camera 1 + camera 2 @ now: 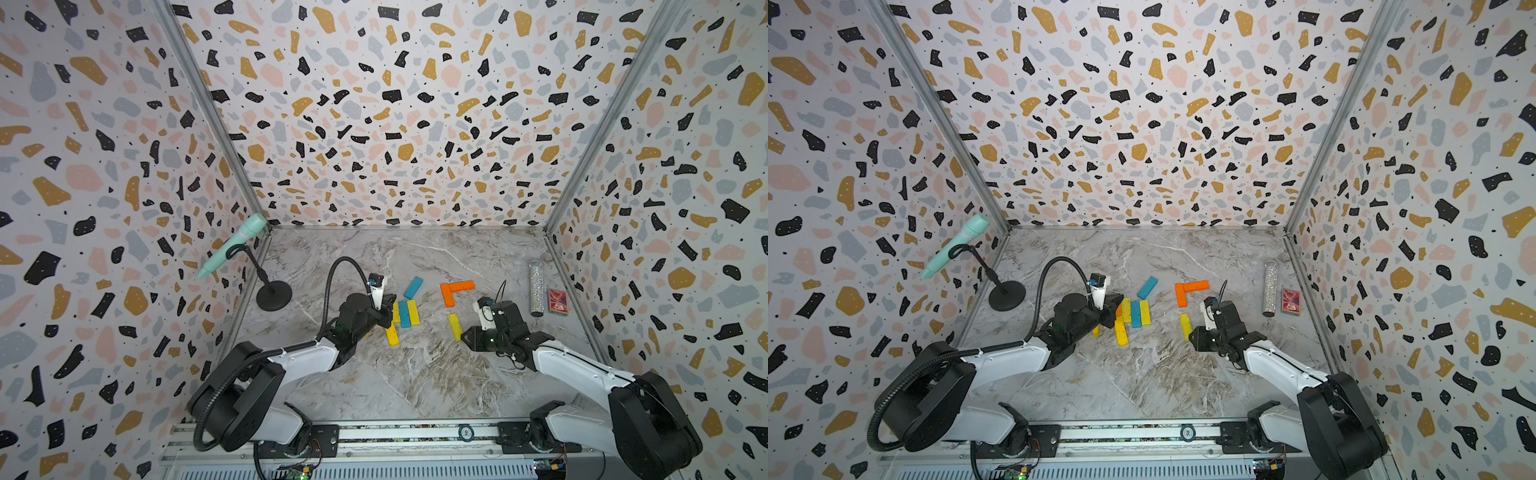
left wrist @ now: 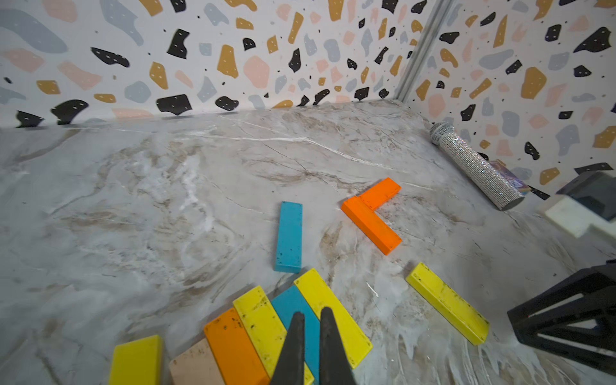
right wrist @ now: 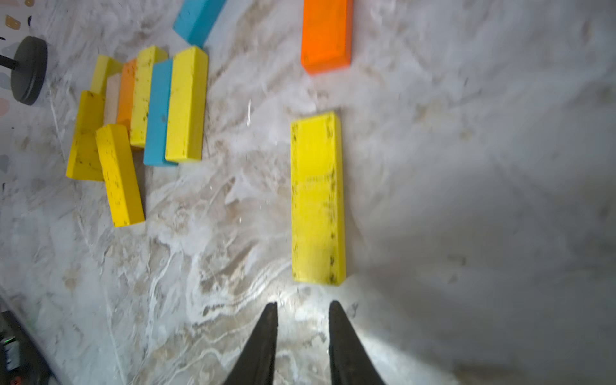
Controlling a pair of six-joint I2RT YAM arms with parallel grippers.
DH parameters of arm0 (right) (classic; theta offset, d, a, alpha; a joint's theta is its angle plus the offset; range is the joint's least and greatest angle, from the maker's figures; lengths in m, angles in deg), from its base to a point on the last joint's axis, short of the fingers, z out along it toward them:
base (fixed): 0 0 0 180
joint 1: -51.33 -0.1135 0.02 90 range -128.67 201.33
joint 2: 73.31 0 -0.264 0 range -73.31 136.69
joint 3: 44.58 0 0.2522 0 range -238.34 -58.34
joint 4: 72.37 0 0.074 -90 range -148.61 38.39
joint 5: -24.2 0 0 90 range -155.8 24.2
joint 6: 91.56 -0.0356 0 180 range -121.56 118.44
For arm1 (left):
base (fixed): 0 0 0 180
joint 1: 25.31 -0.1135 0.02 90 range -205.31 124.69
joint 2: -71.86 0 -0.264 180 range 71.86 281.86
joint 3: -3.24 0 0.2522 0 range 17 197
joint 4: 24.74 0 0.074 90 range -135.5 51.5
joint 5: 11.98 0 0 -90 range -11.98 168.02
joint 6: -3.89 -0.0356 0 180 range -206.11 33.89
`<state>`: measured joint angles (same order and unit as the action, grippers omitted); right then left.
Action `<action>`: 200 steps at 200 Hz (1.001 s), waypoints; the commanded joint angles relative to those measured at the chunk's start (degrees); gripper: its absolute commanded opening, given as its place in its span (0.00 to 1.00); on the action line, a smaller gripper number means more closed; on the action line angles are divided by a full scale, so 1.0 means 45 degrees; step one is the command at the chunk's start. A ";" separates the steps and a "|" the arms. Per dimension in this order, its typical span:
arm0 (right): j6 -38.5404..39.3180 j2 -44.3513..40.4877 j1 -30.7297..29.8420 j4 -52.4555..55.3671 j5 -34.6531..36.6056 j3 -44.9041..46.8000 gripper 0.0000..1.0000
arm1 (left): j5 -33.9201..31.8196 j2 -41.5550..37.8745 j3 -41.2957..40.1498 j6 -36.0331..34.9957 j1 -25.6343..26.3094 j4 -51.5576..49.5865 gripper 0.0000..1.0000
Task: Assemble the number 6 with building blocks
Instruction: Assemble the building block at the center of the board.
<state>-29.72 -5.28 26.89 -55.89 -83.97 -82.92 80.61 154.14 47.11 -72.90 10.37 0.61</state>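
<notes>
While the left gripper (image 2: 311, 315) sits pinched closed over the blue block (image 2: 291, 301) in the side-by-side cluster (image 1: 412, 311), right gripper (image 3: 303, 304) parted and empty, just short of a lone yellow block (image 3: 316, 200), two orange blocks (image 1: 457, 286) in an L beyond.

Block pile (image 1: 404, 313) left-ctr; L-pair (image 1: 457, 286) right of it; single block (image 1: 454, 326) before L-pair; tube (image 1: 536, 291), box (image 1: 557, 301) far right.

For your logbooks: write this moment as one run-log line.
left end effector: shut, over blue block | right end effector: open, by lone yellow block
</notes>
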 commanded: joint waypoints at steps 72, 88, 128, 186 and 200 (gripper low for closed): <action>-0.1164 -0.0277 0.0005 -0.2312 -0.0705 0.1293 0.19 | 0.1445 0.3618 0.2411 0.1183 0.1967 0.1063 0.00; -0.1139 0.0039 0.0023 -0.2515 -0.0689 0.1272 0.16 | 0.1531 0.4098 0.2842 0.1266 0.2109 0.0712 0.00; -0.1067 0.0603 0.0120 -0.2972 -0.0767 0.1232 0.06 | 0.1594 0.4660 0.3265 0.1254 0.2279 0.0377 0.00; -0.1129 0.1319 0.0238 -0.3537 -0.0786 0.1253 0.04 | 0.1704 0.5103 0.3630 0.1244 0.2373 -0.0021 0.00; -0.1124 0.1475 0.0276 -0.3633 -0.0787 0.1245 0.04 | 0.1692 0.5150 0.3680 0.1211 0.2390 -0.0059 0.00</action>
<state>-34.71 0.82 27.67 -70.73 -87.25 -77.34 87.27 176.71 62.14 -67.39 20.64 0.17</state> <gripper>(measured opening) 0.043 0.047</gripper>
